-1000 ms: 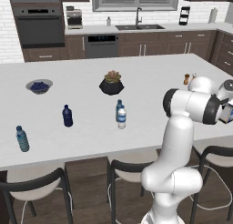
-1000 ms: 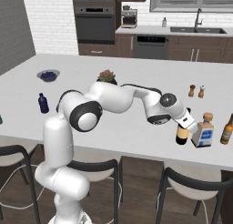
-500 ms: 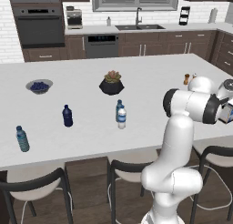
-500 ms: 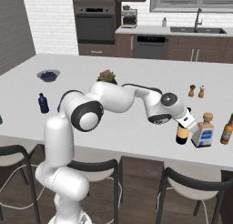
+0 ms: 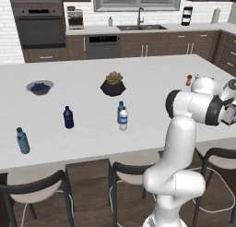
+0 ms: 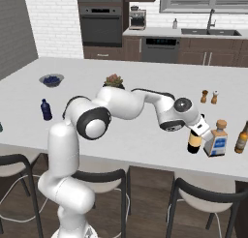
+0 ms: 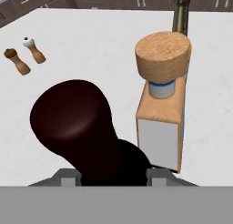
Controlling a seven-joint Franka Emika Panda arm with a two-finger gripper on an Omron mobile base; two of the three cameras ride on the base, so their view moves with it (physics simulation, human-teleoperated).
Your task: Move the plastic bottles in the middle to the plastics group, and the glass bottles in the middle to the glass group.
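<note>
My gripper (image 6: 198, 131) is open around the neck of the dark wine bottle (image 6: 194, 143), which stands upright near the counter's front edge. Seen from above, its dark red foil top (image 7: 73, 120) sits between my fingers, with the gripper (image 7: 112, 175) around the neck. Close to its right is the squat amber bottle (image 6: 216, 140) with a cork cap and pale label (image 7: 160, 127). Two small plastic bottles, one teal (image 5: 120, 109) and one white-labelled (image 5: 123, 120), stand together mid-counter. A bluish water bottle (image 5: 22, 140) stands far left.
A thin brown bottle (image 6: 240, 137) stands right of the amber one. Salt and pepper shakers (image 6: 209, 96) are behind them. A dark blue bottle (image 5: 68, 117), a bowl of berries (image 5: 39, 86) and a potted plant (image 5: 113, 84) are on the counter. Stools line the front edge.
</note>
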